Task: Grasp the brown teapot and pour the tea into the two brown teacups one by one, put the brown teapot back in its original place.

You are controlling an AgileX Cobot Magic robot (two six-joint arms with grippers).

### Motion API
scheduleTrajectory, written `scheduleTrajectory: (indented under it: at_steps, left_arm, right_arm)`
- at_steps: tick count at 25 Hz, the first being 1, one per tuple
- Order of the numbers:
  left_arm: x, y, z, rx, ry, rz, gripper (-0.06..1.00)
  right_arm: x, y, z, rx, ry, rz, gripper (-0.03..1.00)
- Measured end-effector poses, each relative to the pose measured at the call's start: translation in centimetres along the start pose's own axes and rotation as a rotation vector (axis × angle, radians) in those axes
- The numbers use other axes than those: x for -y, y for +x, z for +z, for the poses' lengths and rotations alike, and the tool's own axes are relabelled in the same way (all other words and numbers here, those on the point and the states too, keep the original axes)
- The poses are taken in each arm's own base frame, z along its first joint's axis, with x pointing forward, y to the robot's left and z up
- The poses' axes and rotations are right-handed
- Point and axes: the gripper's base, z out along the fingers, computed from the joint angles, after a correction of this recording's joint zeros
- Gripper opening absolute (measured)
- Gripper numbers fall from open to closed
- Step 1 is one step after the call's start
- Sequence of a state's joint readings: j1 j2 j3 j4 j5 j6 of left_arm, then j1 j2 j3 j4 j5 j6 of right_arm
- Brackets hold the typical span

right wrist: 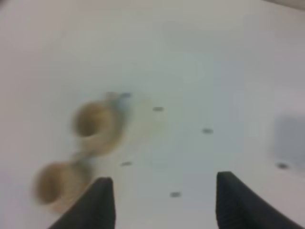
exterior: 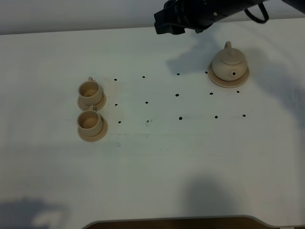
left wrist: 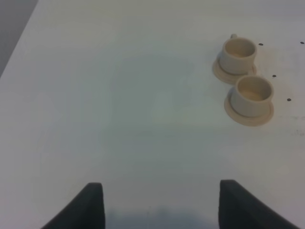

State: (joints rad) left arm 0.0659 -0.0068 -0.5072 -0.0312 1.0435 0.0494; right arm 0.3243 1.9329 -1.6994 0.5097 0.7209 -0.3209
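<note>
Black arm (exterior: 200, 14), looped black cable (exterior: 258, 20); dark wedge-shaped jaws.

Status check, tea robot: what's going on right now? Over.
Left gripper open, empty. Right gripper open, empty. Brown teapot upright on its disc, not held. Far teacup and near teacup off to the side; nothing blocking.

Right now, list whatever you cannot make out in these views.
1. Right wrist view: the cups are smeared by blur, so no handles or contents can be read.
2. Exterior high view: the right arm is cut off by the top edge, and its jaws are unreadable there.
3. Left wrist view: the left gripper is cut off by the bottom edge; only the fingertips show.
4. Exterior high view: the teapot is too small to tell spout from handle.
</note>
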Motion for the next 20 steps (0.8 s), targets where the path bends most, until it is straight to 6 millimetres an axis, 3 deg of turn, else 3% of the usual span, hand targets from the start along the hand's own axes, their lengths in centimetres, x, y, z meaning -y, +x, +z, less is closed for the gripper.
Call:
scheduleTrajectory:
  at_steps: [8, 13, 20]
  left_arm:
    - [0.0, 0.0, 0.0, 0.001, 0.0, 0.0, 0.55]
    - [0.0, 0.0, 0.0, 0.001, 0.0, 0.0, 0.55]
    - [0.0, 0.0, 0.0, 0.001, 0.0, 0.0, 0.55]
  right_arm:
    - [3.6, -2.1, 5.0, -0.13, 0.226, -0.01, 0.54]
    - [6.1, -1.7, 7.5, -0.206, 0.381, 0.003, 0.57]
    - [11.5, -0.5, 7.7, -0.268, 0.487, 0.118, 0.57]
